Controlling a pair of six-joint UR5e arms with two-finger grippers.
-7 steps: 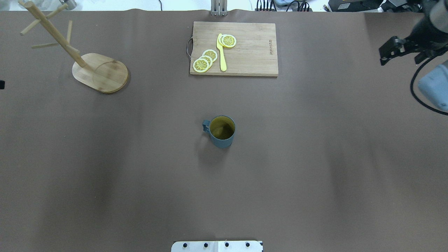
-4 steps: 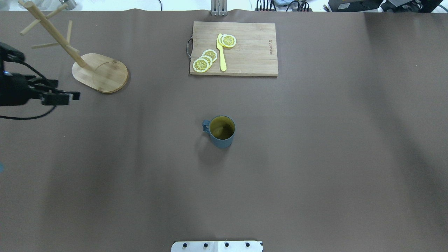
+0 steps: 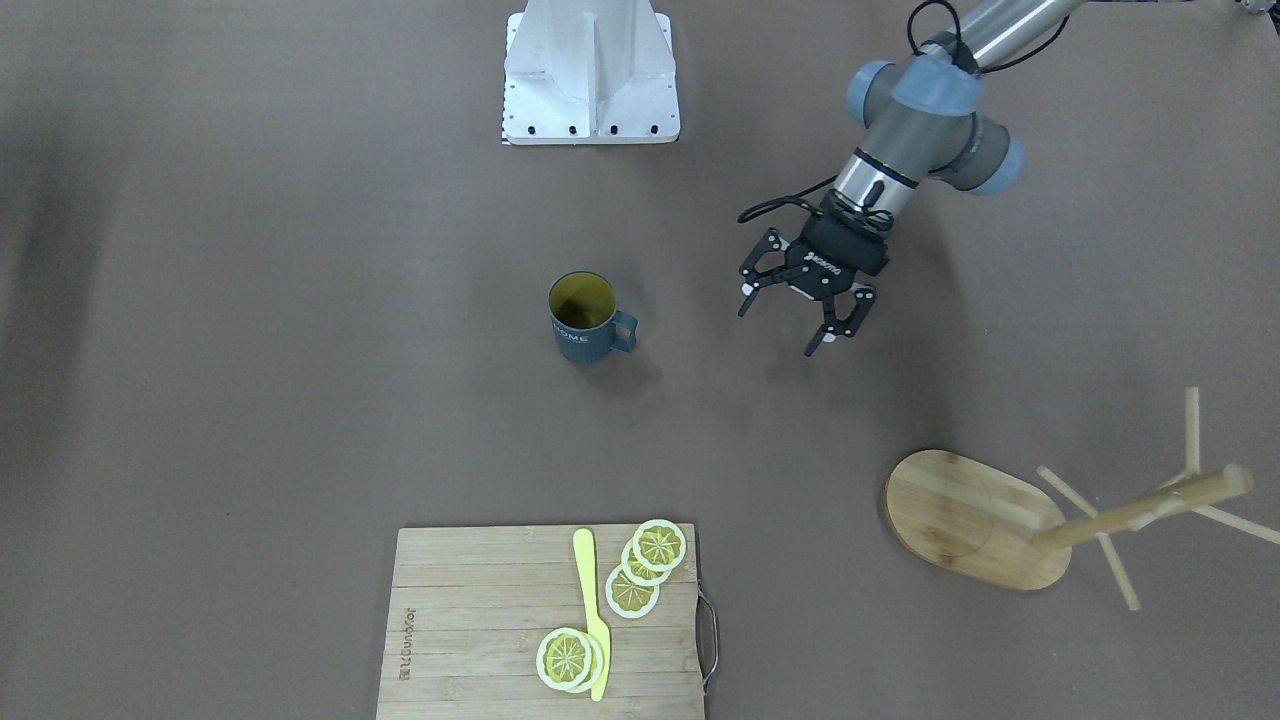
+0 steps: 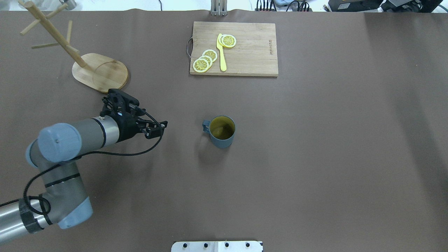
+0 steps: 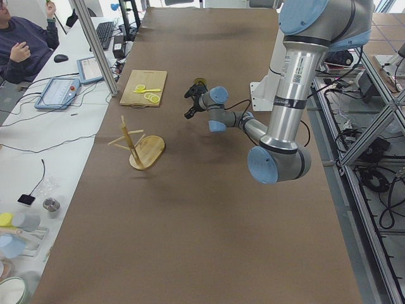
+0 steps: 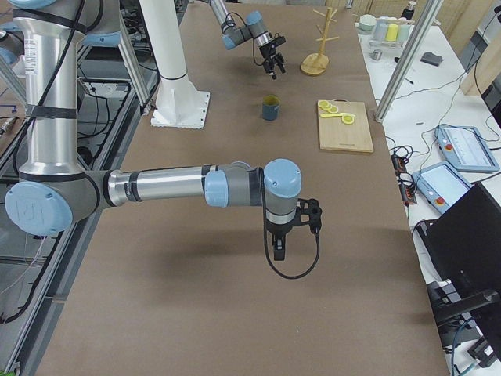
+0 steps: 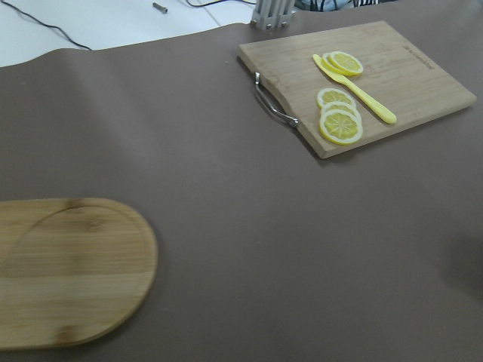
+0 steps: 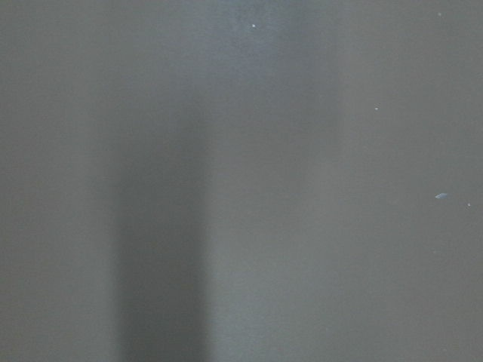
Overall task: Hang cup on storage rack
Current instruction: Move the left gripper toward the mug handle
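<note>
Brown table: cup, rack, left gripper

1. Overhead cam sits behind the robot, looking forward and down. The cutting board is at the far edge of the desk.
2. Front-facing cam is across the desk, steep down, so it's all flipped. Both catch the cup and storage rack.
3. Two side cams look along the desk from either end, pulled way back.
4. Left wrist cam is low and close: cutting board plus storage rack base. Right wrist cam: just a plain blurry surface.
</note>
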